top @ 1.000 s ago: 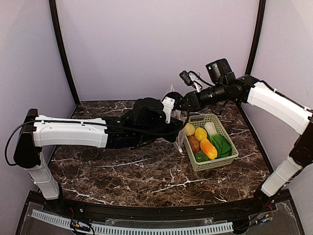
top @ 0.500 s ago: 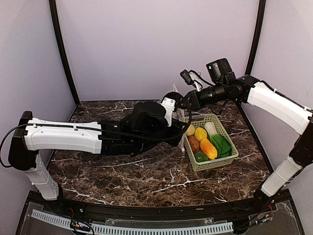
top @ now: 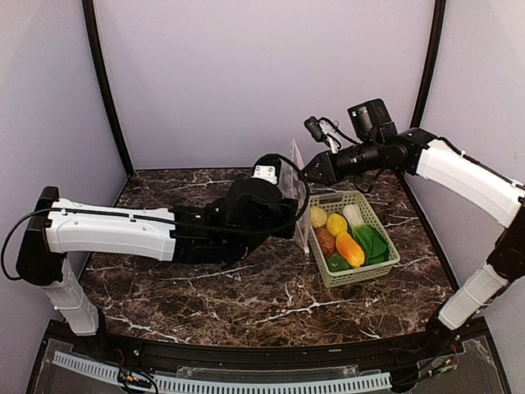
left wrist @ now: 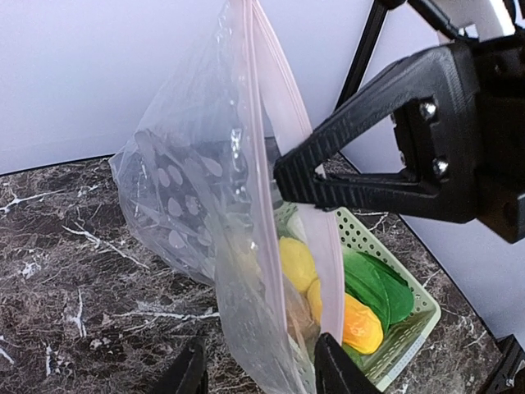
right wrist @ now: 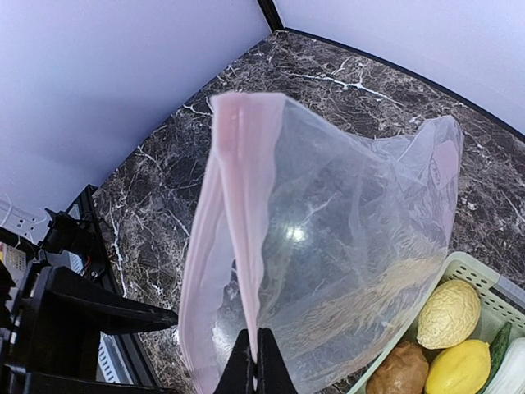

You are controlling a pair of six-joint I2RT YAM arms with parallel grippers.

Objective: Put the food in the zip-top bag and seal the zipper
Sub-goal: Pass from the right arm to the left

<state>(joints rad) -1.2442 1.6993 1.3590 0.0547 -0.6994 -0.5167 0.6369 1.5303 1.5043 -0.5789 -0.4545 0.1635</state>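
Observation:
The clear dotted zip-top bag [top: 299, 201] hangs empty just left of the basket. My right gripper [top: 305, 174] is shut on its pinkish zipper strip [right wrist: 242, 205] and holds it up by the mouth edge; its fingers [left wrist: 328, 168] show in the left wrist view. My left gripper [left wrist: 262, 373] is open, its jaws either side of the bag's [left wrist: 213, 205] lower edge and not closed on it. The food lies in the basket: lemon [top: 336, 223], orange piece [top: 349, 249], bok choy [top: 354, 215], brown potato [top: 326, 240] and green pepper [top: 338, 263].
The light-green lattice basket [top: 361, 275] stands on the dark marble table at the right, touching the hanging bag. The back wall and black corner posts stand close behind both grippers. The left arm stretches across the table's middle.
My left arm has drawn back a little to the left, so the bag hangs in plain view. My right gripper has closed on the zipper, almost still.

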